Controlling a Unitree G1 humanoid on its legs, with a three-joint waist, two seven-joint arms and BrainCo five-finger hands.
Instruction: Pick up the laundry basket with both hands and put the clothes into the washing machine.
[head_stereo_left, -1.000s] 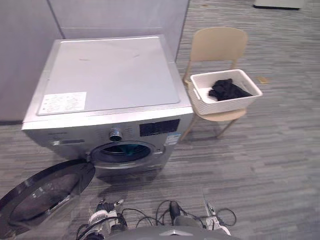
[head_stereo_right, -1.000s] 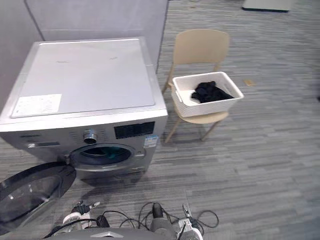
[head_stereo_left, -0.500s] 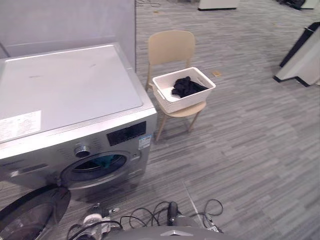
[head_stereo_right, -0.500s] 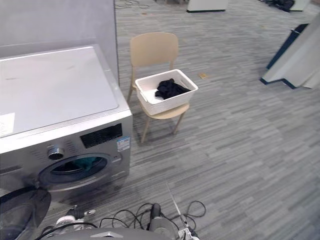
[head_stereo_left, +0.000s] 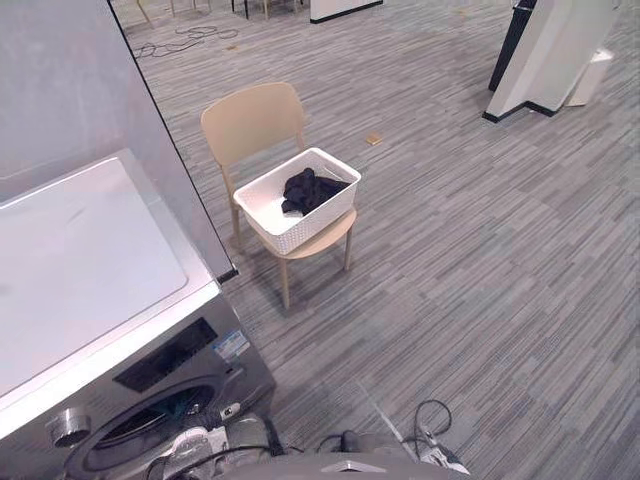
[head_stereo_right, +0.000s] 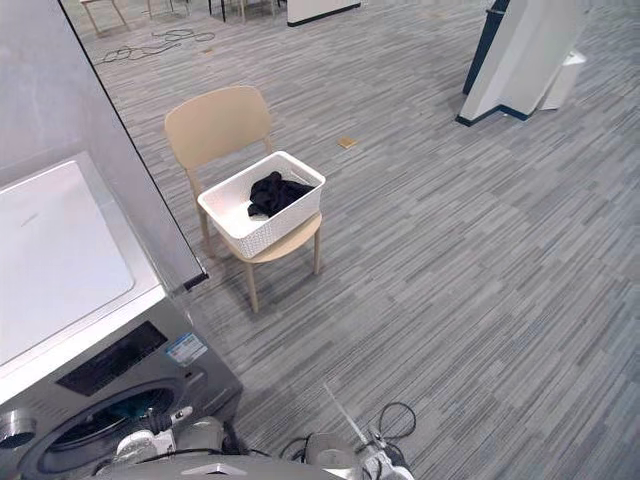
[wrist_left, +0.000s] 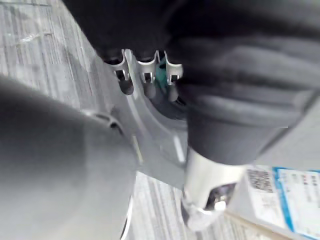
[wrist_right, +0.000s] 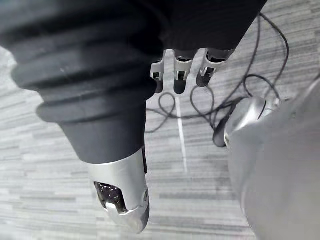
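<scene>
The silver washing machine (head_stereo_left: 90, 270) stands at the left, its round drum opening (head_stereo_left: 150, 432) facing the robot; the left hand (wrist_left: 225, 95) hangs just before that front, fingers (wrist_left: 147, 75) relaxed and holding nothing; further right, well apart from both hands, the white laundry basket (head_stereo_left: 300, 222) sits on a beige chair (head_stereo_left: 252, 120), black clothes (head_stereo_left: 305, 190) heaped inside; the right hand (wrist_right: 95, 85) hangs over the grey floor (head_stereo_left: 480, 260), fingers (wrist_right: 180, 75) slack, likewise empty.

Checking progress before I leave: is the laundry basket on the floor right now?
No, the white laundry basket sits on the seat of the beige chair, with dark clothes inside it.
</scene>
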